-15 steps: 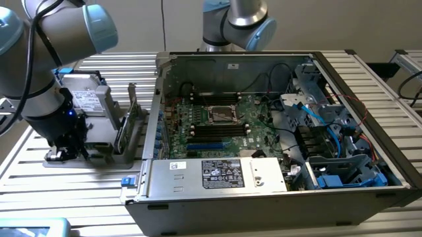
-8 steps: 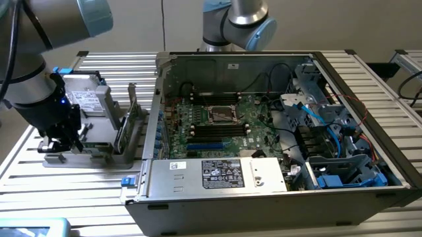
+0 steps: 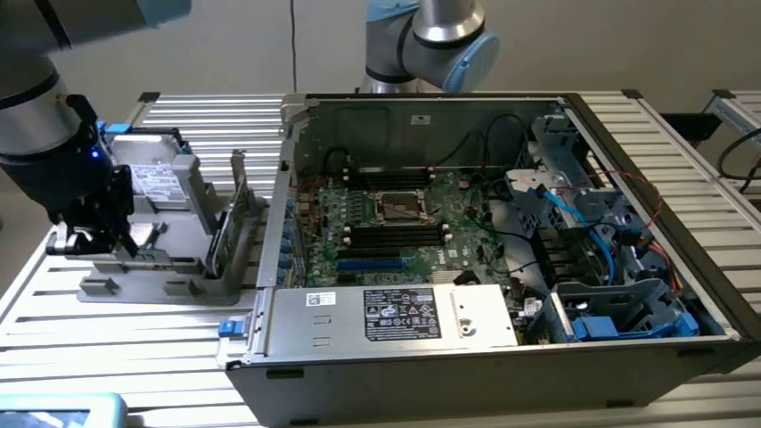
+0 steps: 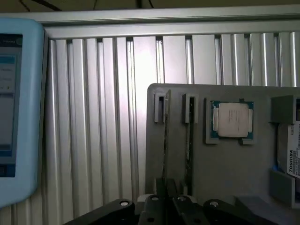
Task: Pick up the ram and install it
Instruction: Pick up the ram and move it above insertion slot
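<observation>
- Of two thin sticks, one is standing on edge in a slot of the grey fixture (image 4: pixel 225 187) and the other is at the claw, raised out of its slot. The one lined up with the claw (image 4: pixel 165 187) is, I am judging, the ram (image 4: pixel 165 140), and the second stick (image 4: pixel 189 136) is sitting just beside it.
- In the wrist view the ram's edge is running straight down into the claw. The claw is clamping it.
- In the exterior view the claw (image 3: pixel 102 242) is hanging low over the fixture (image 3: pixel 131 290), which is resting on the slatted counter (image 3: pixel 143 357) on the exterior view's left. It is well apart from the open computer case (image 3: pixel 666 352).
- The long black slots on the motherboard (image 3: pixel 393 223) are looking empty, so the ram is not yet installed.
- The ram is looking light, stiff and very thin, and I am expecting it to be fragile under bending or twisting. The safest hold is probably across the flat faces near the top edge, keeping the stick upright.
- A hard drive (image 4: pixel 291 154) in the fixture is reading "TOSHIBA". The processor (image 4: pixel 232 119) is lying flat in its pocket, and its markings are not legible.
- The label on the case's power supply (image 3: pixel 402 314) is carrying print too small to read.
</observation>
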Tool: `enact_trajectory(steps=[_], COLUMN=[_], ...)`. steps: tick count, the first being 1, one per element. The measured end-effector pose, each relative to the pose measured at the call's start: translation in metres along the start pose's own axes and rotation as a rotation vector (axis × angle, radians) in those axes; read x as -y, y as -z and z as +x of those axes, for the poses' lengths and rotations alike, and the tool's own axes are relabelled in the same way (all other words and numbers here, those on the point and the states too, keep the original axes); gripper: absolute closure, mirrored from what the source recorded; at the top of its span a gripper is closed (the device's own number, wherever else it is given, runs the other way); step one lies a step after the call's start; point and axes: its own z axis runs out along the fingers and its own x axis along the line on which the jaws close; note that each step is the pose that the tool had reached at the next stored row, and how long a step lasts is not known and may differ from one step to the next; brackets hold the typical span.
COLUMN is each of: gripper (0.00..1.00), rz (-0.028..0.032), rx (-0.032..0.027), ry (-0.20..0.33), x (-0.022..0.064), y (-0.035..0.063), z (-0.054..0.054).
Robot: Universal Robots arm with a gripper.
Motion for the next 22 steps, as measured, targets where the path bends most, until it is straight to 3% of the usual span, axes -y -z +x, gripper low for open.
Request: enact_trajectory(steps=[4,9,22], gripper=[0.87,0.87,0.87], rz=[0.0000,-0.0002,-0.0056], rx=[0.0001,0.0000,0.0025], ry=[0.001,0.002,0.003], x=[0.0003,0.0080,0.0480], y=[0.0181,0.0413,0.1012], z=[0.001,0.008,0.022])
